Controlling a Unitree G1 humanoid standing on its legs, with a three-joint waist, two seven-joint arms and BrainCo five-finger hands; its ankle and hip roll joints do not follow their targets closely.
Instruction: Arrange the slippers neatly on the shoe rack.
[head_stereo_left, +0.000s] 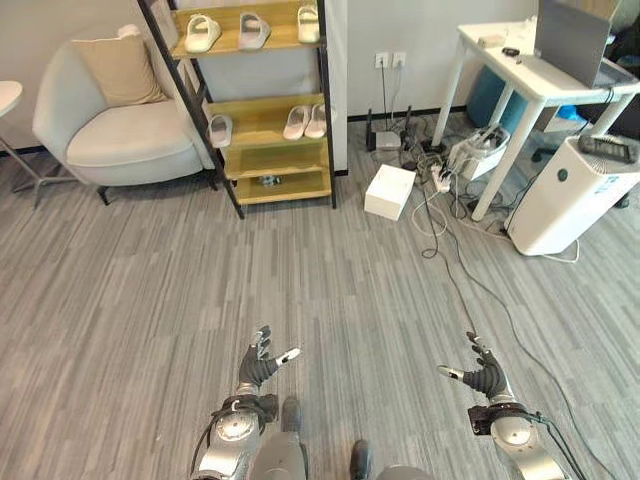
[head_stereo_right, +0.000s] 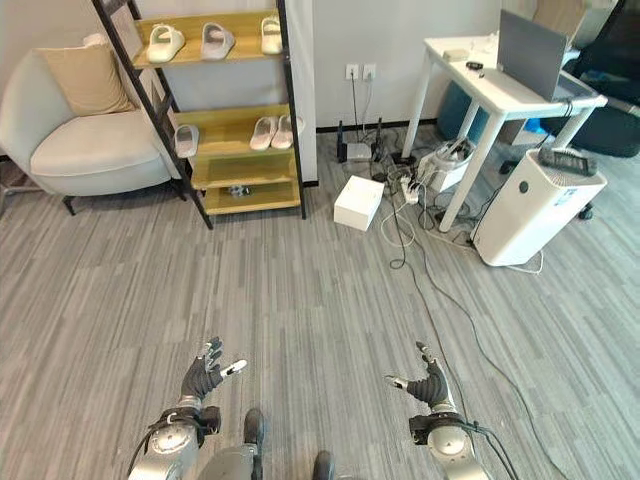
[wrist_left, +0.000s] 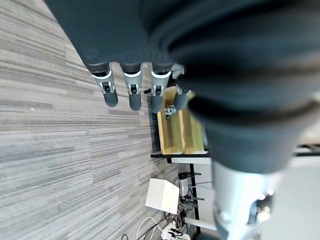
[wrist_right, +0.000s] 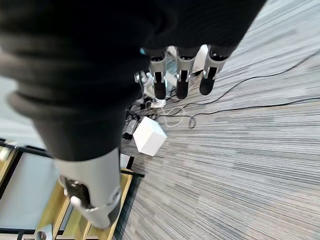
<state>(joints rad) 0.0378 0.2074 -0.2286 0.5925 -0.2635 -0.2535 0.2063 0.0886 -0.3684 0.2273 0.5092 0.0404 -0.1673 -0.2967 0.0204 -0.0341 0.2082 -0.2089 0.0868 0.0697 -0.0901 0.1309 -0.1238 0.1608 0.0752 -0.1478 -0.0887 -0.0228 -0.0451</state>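
**Colours and patterns**

Floor (head_stereo_left: 150, 300): grey, fine streaked stripe pattern. Shoe rack (head_stereo_left: 262, 122) far left: black frame, light yellow-wood shelves. Slippers (head_stereo_left: 226, 32): off-white to pale beige. Armchair (head_stereo_left: 110, 130): light grey, tan cushion (head_stereo_left: 120, 68). White box (head_stereo_left: 390, 191). White surface (head_stereo_left: 540, 75) far right, grey laptop (head_stereo_left: 572, 40). White appliance (head_stereo_left: 575, 195), dark top.

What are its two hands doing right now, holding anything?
Left hand: open, fingers straight, holding nothing, above the floor.
Right hand: open, fingers straight, holding nothing, above the floor.
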